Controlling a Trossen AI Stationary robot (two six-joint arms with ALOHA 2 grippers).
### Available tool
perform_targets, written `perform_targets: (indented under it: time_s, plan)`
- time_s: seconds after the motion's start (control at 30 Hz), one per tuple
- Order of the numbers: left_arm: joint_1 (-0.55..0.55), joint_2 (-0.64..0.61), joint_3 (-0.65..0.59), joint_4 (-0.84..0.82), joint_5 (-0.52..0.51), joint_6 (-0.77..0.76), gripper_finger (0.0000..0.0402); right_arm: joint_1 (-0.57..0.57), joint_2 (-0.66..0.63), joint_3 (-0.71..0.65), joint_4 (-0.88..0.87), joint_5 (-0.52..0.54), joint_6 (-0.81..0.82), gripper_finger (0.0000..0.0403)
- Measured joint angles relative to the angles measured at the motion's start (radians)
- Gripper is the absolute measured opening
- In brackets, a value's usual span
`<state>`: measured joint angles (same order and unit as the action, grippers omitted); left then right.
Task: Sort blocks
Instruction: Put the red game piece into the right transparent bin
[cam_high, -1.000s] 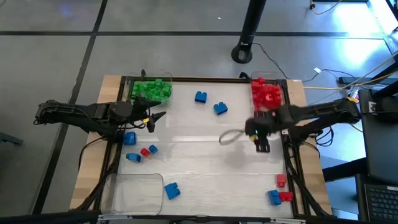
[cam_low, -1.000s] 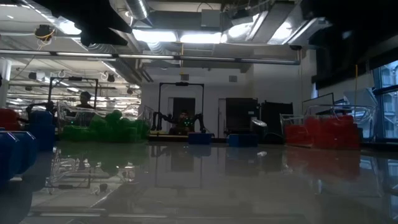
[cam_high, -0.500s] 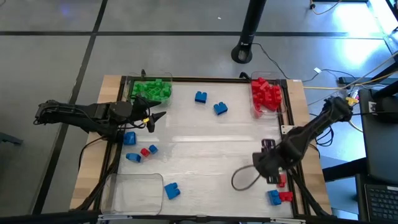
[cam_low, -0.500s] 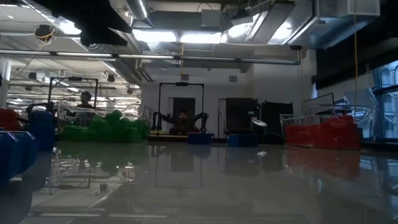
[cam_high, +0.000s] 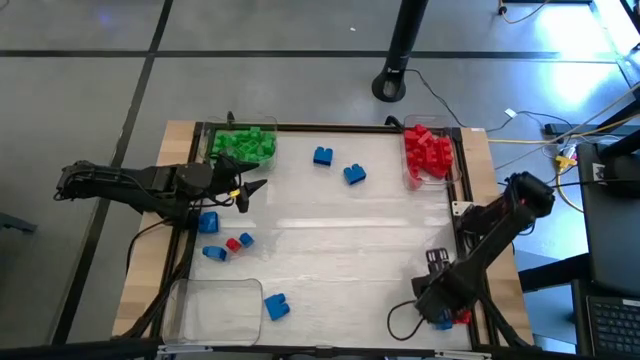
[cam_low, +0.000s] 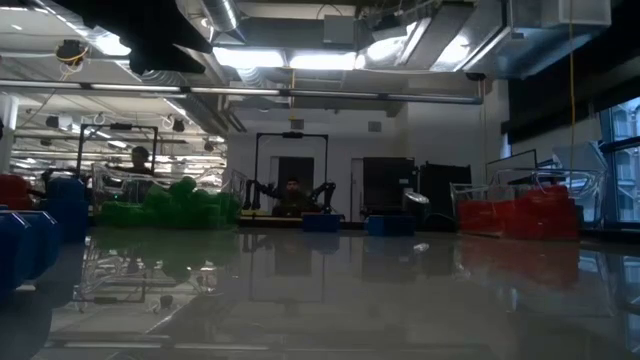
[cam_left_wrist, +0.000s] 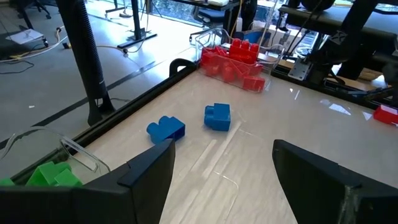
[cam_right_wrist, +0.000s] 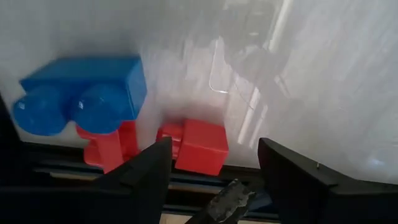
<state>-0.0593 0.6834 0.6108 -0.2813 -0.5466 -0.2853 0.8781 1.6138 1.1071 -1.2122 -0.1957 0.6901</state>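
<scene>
Right wrist view: right pincer (cam_right_wrist: 214, 163) apart, poised over small red brick (cam_right_wrist: 200, 146) — light, rigid, slick; grip flat sides.

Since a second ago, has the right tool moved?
Yes. In the high view the right tool has swung from beside the tray of red blocks to the table's near right corner, over a blue block and red block. It is open.

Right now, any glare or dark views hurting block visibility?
High view: even light, soft sheen streaks on the table. Low view: dim and backlit, ceiling lights mirrored in the tabletop, red blocks and green blocks as blurry but clearly coloured heaps. Right wrist view: bright glare above the red block.
</scene>
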Motion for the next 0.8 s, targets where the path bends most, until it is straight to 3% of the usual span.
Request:
perform_targets:
  time_s: [0.43, 0.8]
  plan:
    - [0.0, 0.0, 0.0, 0.0, 0.0, -0.003, 0.0261, 0.008, 0.021, -0.178, 0.017, -0.209, 0.037, 0.0236]
    - [0.0, 0.0, 0.0, 0.002, 0.0, -0.003, 0.0261, -0.009, 0.021, -0.212, 0.14, -0.122, 0.033, 0.0236]
